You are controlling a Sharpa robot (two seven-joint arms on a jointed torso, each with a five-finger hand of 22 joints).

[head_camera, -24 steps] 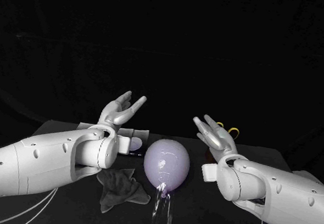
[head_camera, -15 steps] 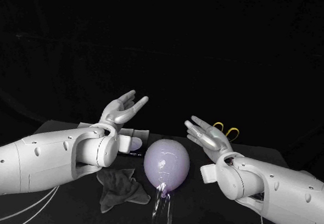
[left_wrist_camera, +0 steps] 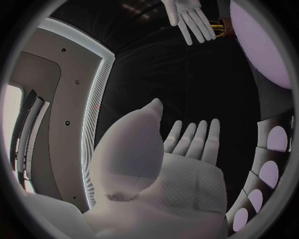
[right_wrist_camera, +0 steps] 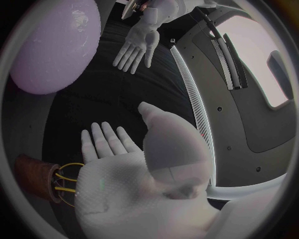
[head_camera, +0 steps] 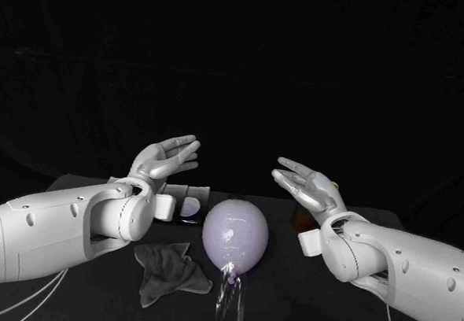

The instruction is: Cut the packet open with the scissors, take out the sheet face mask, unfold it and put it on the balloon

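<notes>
A pale lilac balloon (head_camera: 235,235) stands upright on a clear stand (head_camera: 226,310) at the table's middle. My left hand (head_camera: 166,158) is raised to the left of it, fingers apart and holding nothing. On the other side my right hand (head_camera: 306,185) is raised too, fingers spread, palm empty. A crumpled grey sheet (head_camera: 168,270) lies on the table by the balloon's base, under my left arm. The white packet with lilac ovals (head_camera: 189,205) lies behind my left arm. Yellow-handled scissors (right_wrist_camera: 65,182) stand in a brown holder (right_wrist_camera: 34,175) just beyond my right hand. The balloon (right_wrist_camera: 53,45) and the left hand (right_wrist_camera: 137,47) show in the right wrist view.
The black table (head_camera: 316,313) ends a little way behind the packet and the holder. Dark cloth hangs behind it. White pieces with lilac ovals (left_wrist_camera: 269,172) line one side of the left wrist view, beyond my left hand (left_wrist_camera: 181,159).
Both hands have tilted slightly inward, palms turned toward each other. The right hand now covers the scissors' yellow handles in the head view.
</notes>
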